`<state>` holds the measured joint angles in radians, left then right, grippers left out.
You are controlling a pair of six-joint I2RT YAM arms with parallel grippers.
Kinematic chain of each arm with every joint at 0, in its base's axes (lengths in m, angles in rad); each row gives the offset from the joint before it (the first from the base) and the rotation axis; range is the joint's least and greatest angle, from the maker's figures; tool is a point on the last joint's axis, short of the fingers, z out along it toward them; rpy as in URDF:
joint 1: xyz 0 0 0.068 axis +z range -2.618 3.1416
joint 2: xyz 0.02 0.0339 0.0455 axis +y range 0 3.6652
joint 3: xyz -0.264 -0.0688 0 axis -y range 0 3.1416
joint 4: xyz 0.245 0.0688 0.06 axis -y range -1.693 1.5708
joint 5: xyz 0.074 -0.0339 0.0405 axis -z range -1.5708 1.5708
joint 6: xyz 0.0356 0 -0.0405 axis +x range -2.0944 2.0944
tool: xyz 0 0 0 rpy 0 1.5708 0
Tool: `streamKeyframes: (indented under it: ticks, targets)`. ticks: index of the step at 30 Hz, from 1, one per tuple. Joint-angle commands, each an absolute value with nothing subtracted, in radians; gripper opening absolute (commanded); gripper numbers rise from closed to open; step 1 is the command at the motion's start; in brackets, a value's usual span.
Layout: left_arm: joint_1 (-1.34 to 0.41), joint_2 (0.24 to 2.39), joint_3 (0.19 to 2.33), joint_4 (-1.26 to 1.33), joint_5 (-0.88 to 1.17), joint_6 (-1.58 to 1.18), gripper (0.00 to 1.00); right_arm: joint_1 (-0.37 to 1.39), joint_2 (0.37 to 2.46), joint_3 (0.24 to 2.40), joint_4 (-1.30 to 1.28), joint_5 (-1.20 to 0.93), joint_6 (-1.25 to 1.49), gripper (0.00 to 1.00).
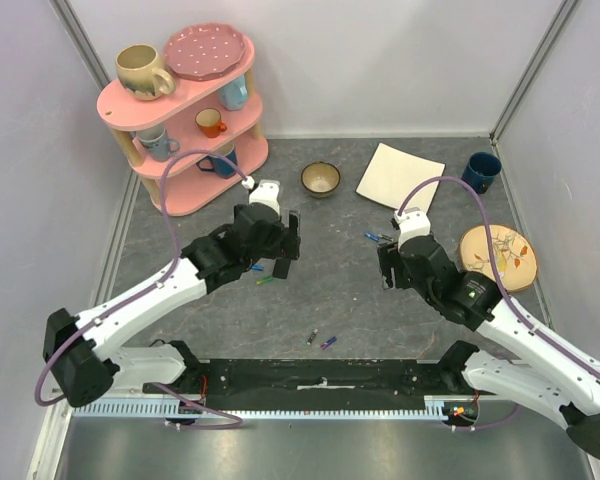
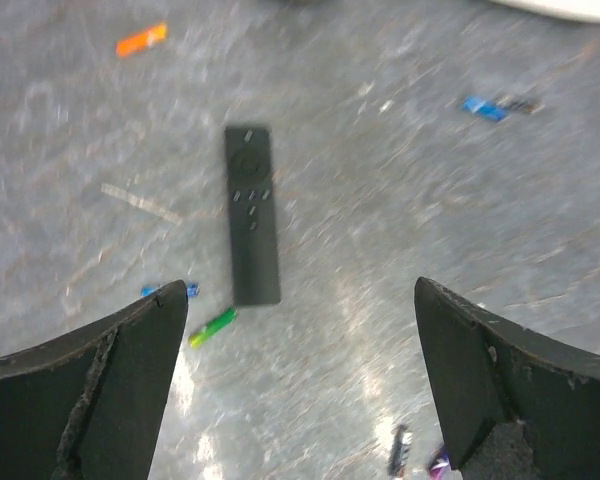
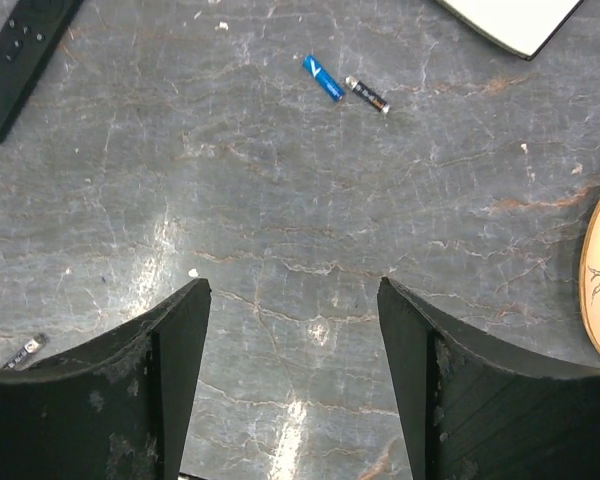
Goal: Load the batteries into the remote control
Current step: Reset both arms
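Our left pincer (image 2: 300,290) stands wide apart and empty above the grey worktop (image 2: 380,200). The remote control (image 2: 251,215) lies flat just beyond its fingers, buttons up, with a green battery (image 2: 212,326) just beside its nearer end. Our right pincer (image 3: 292,285) is spread too, holding nothing. A blue battery (image 3: 322,79) and a black battery (image 3: 367,95) lie close together farther out.

Remote (image 2: 252,215) face up, batteries (image 1: 311,338) scattered loose
The slim black remote lies flat. A green battery (image 2: 212,326) and a blue battery (image 2: 170,290) lie just beside its lower end, and an orange battery (image 2: 141,39) lies well apart. A second blue battery (image 3: 323,79) lies beside a black battery (image 3: 367,95).
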<state>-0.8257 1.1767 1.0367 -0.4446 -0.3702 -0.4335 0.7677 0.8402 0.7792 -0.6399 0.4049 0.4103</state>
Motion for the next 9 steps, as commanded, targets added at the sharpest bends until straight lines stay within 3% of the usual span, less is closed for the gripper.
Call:
streamKeyframes:
  ticks: [1,9]
  targets:
    - [-0.822,1.227,0.982,-0.561,-0.413,-0.606,0.99,0.764,0.793,0.778,-0.555,0.474,0.434,0.76]
    - [-0.822,1.117,0.859,-0.409,-0.172,-0.496,0.99,0.764,0.839,0.772,-0.519,0.460,0.472,0.76]
